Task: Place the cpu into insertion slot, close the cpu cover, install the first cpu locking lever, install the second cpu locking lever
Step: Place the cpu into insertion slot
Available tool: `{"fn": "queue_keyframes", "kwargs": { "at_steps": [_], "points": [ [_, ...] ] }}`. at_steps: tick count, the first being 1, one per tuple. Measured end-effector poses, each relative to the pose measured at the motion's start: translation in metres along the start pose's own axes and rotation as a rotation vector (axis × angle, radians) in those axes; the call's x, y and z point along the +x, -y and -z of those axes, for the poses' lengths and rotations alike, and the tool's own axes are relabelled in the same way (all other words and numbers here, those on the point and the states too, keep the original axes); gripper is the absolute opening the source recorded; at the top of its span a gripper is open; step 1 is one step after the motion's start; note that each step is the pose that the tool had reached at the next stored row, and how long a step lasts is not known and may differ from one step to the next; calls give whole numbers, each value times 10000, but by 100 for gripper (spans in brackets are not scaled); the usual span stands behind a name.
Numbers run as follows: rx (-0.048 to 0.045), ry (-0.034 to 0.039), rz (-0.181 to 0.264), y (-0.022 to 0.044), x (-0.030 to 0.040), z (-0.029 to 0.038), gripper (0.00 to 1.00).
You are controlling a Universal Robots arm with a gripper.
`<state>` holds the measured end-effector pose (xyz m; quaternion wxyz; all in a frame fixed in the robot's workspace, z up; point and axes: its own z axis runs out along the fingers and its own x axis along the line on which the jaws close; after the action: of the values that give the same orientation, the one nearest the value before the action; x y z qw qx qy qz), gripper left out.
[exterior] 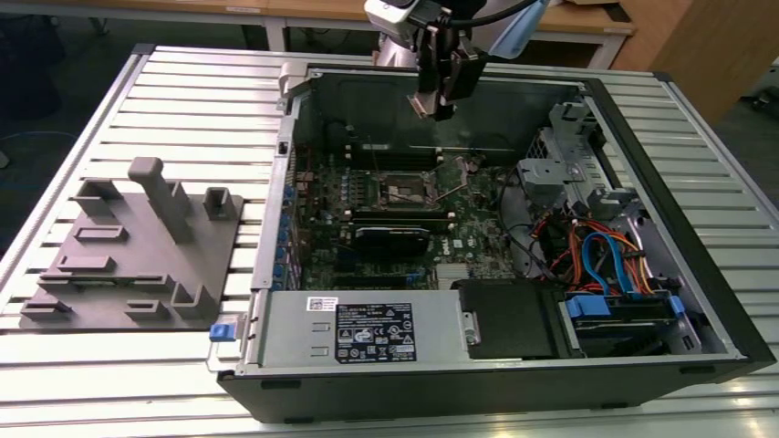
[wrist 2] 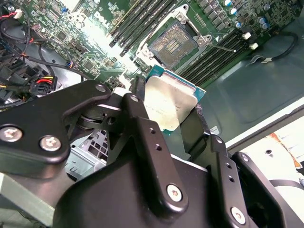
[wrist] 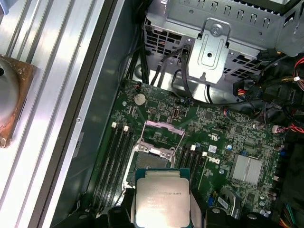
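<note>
**Clerk:** Item one, the claw?

**Checker:** One claw [exterior: 441, 108], hanging over the open case. It has two black fingers [wrist 2: 134, 111], clamped on opposite edges of one chip [wrist 2: 173, 107]. The chip's dull metal top faces the camera in both wrist views.

**Clerk:** Where is the chip?

**Checker:** In the air above the green board [wrist: 156, 114], near the socket but apart from it. It touches nothing except the fingers.

**Clerk:** And the socket?

**Checker:** One socket [wrist 2: 173, 40], with its dark centre bare and nothing seated in it. There is one cover [wrist: 164, 126], a thin metal frame, swung up at the socket's edge. Long black memory slots [wrist: 118, 156] run along two opposite sides of the socket, but I cannot count them for certain.

**Clerk:** What else is in the case?

**Checker:** One grey power box [exterior: 365, 328] with a label, at the case's edge. Beside it, toward the case's corner on the exterior view's right, is one bundle of blue and orange cables [exterior: 603, 260].

**Clerk:** And around it?

**Checker:** One case [exterior: 487, 397], lying open-side up on one slatted table [exterior: 182, 82]. One grey tray [exterior: 146, 255] with upright holders sits near the table's edge on the exterior view's left, just beside the case.
</note>
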<state>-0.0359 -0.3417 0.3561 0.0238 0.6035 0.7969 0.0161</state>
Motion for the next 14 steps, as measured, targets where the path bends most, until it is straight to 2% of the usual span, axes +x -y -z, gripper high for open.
{"fn": "queue_keyframes", "kwargs": {
  "at_steps": [9, 14],
  "points": [
    [2, 5, -88, 0, 0, 0, 54],
    [10, 29, -511, 0, 0, -1, 54]
  ]
}}
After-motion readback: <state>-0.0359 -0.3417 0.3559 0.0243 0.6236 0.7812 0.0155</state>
